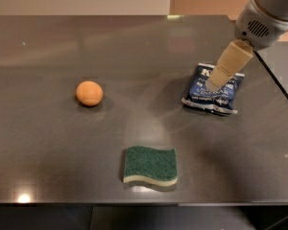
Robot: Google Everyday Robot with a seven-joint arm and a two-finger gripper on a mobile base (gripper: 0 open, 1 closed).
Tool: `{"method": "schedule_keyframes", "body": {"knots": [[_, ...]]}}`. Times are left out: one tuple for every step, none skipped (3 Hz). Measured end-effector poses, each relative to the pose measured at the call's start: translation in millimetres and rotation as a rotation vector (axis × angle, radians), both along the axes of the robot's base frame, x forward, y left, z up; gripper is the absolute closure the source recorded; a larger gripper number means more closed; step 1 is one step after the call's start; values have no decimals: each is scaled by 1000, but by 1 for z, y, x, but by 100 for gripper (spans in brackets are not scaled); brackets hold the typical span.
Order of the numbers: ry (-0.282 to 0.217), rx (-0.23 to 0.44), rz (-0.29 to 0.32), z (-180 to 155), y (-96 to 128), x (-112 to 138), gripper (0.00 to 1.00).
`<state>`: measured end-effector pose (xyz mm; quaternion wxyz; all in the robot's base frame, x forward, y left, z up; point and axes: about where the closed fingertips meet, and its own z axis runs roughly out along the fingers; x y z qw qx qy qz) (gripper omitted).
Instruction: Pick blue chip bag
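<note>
The blue chip bag (212, 93) lies flat on the dark table (134, 51) at the right, navy with white lettering and crimped edges. My gripper (215, 82) comes down from the upper right on a white arm, with its tan fingers over the bag's upper middle. The fingers cover part of the bag's lettering. I cannot tell whether they touch the bag.
An orange ball (89, 93) sits on the left of the table. A green sponge (150, 165) with a pale underside lies near the front edge. The table's right edge runs close beside the bag.
</note>
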<state>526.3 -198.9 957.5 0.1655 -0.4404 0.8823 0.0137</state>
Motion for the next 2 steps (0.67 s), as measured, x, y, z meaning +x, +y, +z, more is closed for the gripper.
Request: {"method": "schedule_keyframes", "body": {"knots": [[46,109,-181,-14,0,22,0],[89,202,-349,-25,3,35,0]]}}
